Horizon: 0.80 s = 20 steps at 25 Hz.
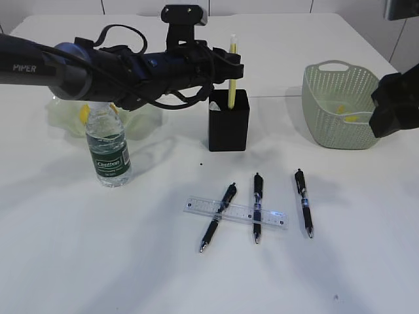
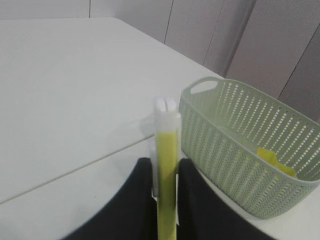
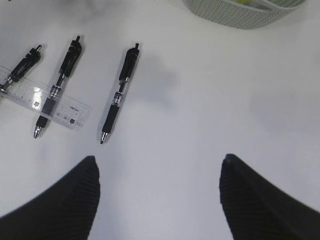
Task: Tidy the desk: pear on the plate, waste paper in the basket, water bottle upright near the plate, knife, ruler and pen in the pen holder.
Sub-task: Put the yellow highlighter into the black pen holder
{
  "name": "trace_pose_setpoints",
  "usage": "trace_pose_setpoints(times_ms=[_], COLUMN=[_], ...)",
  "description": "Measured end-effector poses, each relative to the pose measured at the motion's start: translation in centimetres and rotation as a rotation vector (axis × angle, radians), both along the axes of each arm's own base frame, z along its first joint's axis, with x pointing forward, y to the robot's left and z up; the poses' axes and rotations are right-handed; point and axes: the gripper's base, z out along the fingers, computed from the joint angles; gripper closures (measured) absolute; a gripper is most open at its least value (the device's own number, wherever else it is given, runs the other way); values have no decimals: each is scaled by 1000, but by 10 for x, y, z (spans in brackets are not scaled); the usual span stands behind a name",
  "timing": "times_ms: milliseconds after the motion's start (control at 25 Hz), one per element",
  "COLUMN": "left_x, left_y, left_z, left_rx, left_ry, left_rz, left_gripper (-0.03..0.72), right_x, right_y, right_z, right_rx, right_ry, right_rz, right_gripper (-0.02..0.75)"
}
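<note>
A white desk (image 1: 59,261) is holding a water bottle (image 1: 109,147), pen holder (image 1: 228,122), basket (image 1: 337,104), ruler (image 1: 236,212) and three pens (image 1: 303,201) at lower centre.

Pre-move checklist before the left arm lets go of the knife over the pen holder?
1. Left gripper shut on the yellow knife: ok.
2. Knife's lower end inside the pen holder: ok in the exterior view; depth cannot tell.
3. Knife roughly upright: ok.
4. Right gripper open, empty, away from the holder: ok.
5. Ruler and three pens on the desk: not ok, not yet stowed.
6. Water bottle upright: ok.
</note>
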Motion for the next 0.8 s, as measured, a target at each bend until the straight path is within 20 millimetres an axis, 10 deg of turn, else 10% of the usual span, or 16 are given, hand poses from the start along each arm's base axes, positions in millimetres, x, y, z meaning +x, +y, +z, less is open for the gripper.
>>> trace_pose_setpoints(times_ms=[520,800], left_x=[2,2], left_y=[-4,-4], left_z=[-39,-40], left_rx=[49,53], left_ry=[1,-2], left_rz=[-39,-41], left_gripper=[606,465], right_x=[0,0], right_y=[0,0], right_z=[0,0], right_rx=[1,-1], right_ry=[1,1], right_rz=[2,5], right_gripper=[182,182])
